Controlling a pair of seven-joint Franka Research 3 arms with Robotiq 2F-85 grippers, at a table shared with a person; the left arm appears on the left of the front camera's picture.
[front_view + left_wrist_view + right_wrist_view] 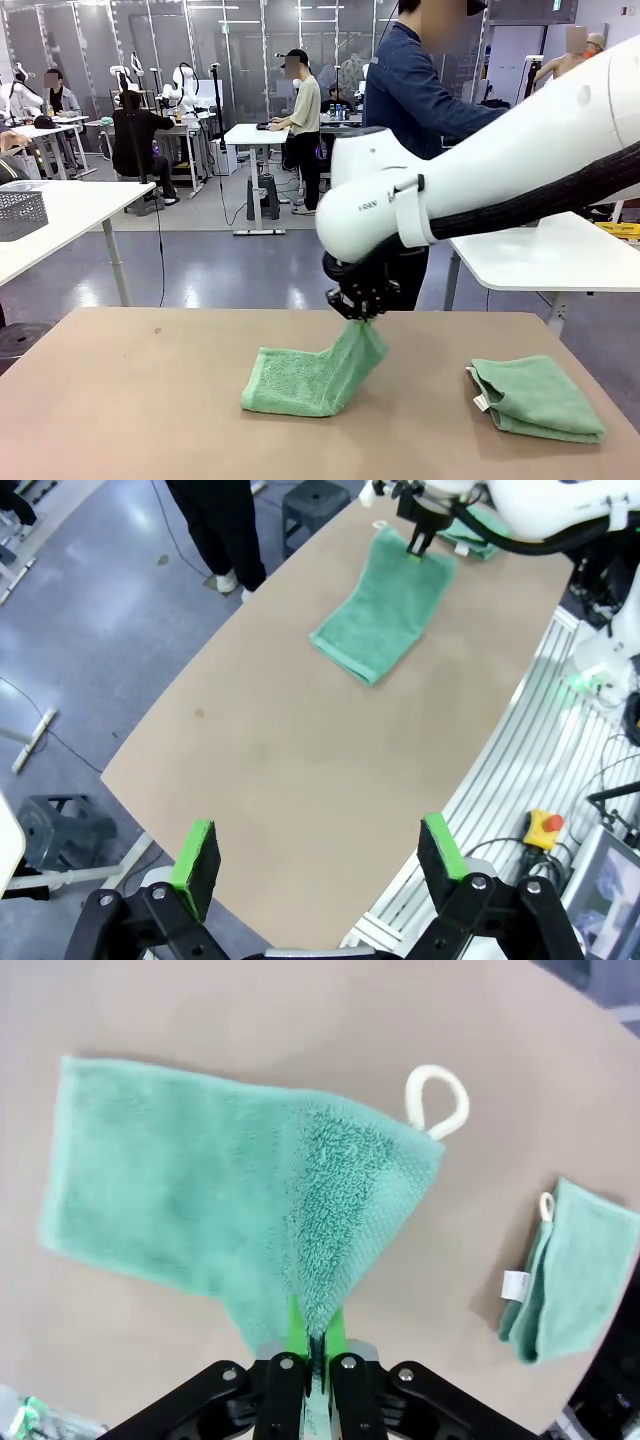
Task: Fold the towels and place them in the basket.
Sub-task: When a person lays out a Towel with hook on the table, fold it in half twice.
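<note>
Right arm: extended from the right side of the front view across the table's middle, wrist bent downward, gripper pointing down at the table.
Right gripper (360,308): jaws pinched tight on one edge of the centre towel; the green pads are pressed together with terry cloth between them in the right wrist view.
Centre towel (305,378): one end is lifted off the table by the right gripper, the remainder lies flat on the tabletop; a white loop (437,1101) is seen at a raised corner.
Folded towel (537,397): laid folded on the table near its right edge, well apart from the centre towel, small white tag at its left edge.
Left arm: held high above the near end of the table, gripper aimed down at bare tabletop.
Left gripper (325,855): jaws spread wide, nothing held between the pads.
Table (130,400): brown top.
Person (415,100): stood at the far side, in a dark blue top.
</note>
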